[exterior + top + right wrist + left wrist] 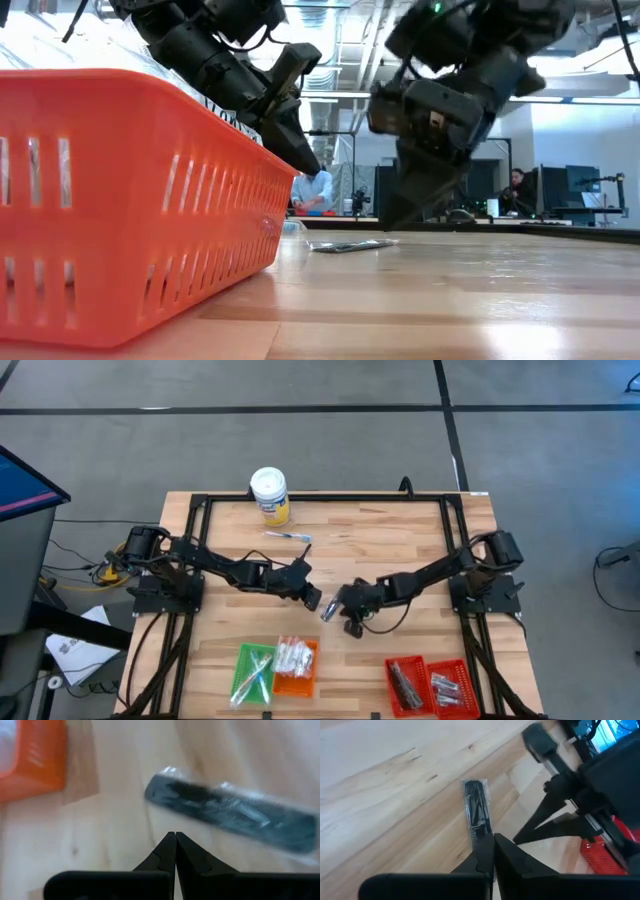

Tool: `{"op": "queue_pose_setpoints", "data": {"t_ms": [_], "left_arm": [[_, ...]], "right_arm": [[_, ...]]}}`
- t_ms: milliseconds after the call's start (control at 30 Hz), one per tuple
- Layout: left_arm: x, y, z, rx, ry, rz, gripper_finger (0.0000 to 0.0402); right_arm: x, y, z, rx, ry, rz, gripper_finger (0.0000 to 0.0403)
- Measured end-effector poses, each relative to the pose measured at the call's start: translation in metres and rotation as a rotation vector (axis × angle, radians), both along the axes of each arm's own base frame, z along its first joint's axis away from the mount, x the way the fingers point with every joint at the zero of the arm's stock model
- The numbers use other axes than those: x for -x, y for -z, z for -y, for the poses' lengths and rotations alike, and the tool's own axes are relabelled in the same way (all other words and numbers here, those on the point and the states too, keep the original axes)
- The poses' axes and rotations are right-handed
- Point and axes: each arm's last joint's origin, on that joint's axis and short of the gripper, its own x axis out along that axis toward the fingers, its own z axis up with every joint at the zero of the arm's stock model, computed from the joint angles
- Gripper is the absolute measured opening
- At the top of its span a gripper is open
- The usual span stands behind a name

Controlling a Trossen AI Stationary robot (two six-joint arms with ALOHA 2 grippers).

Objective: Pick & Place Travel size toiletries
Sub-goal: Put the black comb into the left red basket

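A dark comb-like toiletry in a clear wrapper (476,812) lies flat on the wooden table near its middle (327,610); it also shows in the right wrist view (235,812) and the low view (350,245). My left gripper (314,598) hangs shut just left of it, tips above the table (305,160). My right gripper (340,603) is shut just right of it (175,836). Neither visibly touches it. A thin blue-tinted stick (290,537) lies flat farther back.
A white-lidded tub with a yellow label (270,495) stands at the far edge. A green tray (253,672) and an orange tray (296,665) with white packets sit at the near edge; two red trays (430,685) hold items at the near right.
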Motion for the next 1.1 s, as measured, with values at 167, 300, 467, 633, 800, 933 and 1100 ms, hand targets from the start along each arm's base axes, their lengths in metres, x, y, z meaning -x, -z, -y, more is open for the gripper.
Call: {"op": "queue_pose_setpoints", "data": {"t_ms": [167,300,467,633,800,933,1100], "left_arm": [[0.000,0.000,0.002,0.002,0.003,0.007,0.0002],[0.000,-0.001,0.003,0.003,0.006,0.011,0.0002],[-0.001,-0.001,0.003,0.003,0.007,0.014,0.0002],[-0.001,-0.002,0.003,0.004,0.007,0.022,0.0002],[-0.002,-0.003,0.002,0.017,0.006,0.036,0.0002],[-0.003,-0.003,-0.002,0.038,0.009,0.046,0.0002],[-0.004,-0.004,-0.009,0.060,-0.021,0.054,0.0003]], "right_arm": [[-0.003,-0.009,-0.002,0.134,0.032,0.028,0.0000],[-0.004,-0.005,0.006,0.147,0.061,0.006,0.0000],[-0.006,0.007,0.010,0.136,0.062,-0.033,0.0000],[-0.005,0.009,0.009,0.132,0.056,-0.045,0.0000],[-0.003,0.010,0.009,0.134,0.060,-0.050,0.0000],[0.000,0.016,0.006,0.135,0.055,-0.055,0.0000],[0.000,0.023,0.003,0.129,0.059,-0.080,0.0000]]}}
